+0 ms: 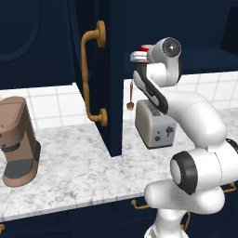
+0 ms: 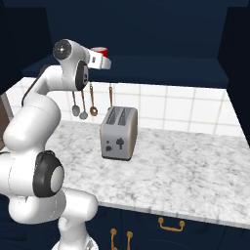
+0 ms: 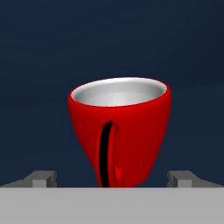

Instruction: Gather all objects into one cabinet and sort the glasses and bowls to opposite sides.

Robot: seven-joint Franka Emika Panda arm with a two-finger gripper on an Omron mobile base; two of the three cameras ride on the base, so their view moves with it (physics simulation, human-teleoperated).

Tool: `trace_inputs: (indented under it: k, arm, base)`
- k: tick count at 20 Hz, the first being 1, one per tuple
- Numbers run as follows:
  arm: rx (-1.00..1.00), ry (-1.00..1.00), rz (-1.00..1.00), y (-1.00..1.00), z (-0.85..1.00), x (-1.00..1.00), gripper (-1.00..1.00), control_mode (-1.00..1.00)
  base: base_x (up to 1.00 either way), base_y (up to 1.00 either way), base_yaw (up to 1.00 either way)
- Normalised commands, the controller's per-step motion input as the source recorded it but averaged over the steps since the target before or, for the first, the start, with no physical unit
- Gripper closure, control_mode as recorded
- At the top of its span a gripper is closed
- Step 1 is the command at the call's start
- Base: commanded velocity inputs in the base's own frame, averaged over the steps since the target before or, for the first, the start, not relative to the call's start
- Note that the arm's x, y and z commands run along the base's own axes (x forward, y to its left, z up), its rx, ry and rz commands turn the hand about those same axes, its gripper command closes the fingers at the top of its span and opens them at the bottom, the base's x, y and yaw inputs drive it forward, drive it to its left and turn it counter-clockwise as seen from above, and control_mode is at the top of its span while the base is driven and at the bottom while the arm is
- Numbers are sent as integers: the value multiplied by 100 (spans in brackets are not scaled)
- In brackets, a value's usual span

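RISK: red cup (image 3: 119,131) has a handle facing the camera; if the fingers close on it off-centre, I judge the cup may twist or tip | FINGERS: gripper (image 3: 112,179) spread fully, tips flanking cup base, not touching, nothing held | CUP: centre of hand view, upright, against navy cabinet interior; upper centre in base views

cup: my hand view has a bright red cup (image 3: 120,131) dead ahead, upright, tapering toward its foot, pale grey inside, a thin red handle facing me.
cup, position: it sits against plain navy; from my base views a bit of it (image 2: 99,51) peeks past my wrist, up high.
cabinet: tall navy cabinet (image 1: 114,93), its door edge toward me, a long curved brass handle (image 1: 90,74) running down it.
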Motion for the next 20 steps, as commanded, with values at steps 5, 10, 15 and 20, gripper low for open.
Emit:
trace_inputs:
  k: [5, 10, 15, 20]
  arm:
    - [0, 0, 0, 0, 0, 0, 100, -100]
    - [0, 0, 0, 0, 0, 0, 100, -100]
    - [0, 0, 0, 0, 0, 0, 100, -100]
    - [0, 0, 0, 0, 0, 0, 100, -100]
  base:
    - [0, 0, 0]
    - [0, 0, 0]
    - [0, 0, 0]
    - [0, 0, 0]
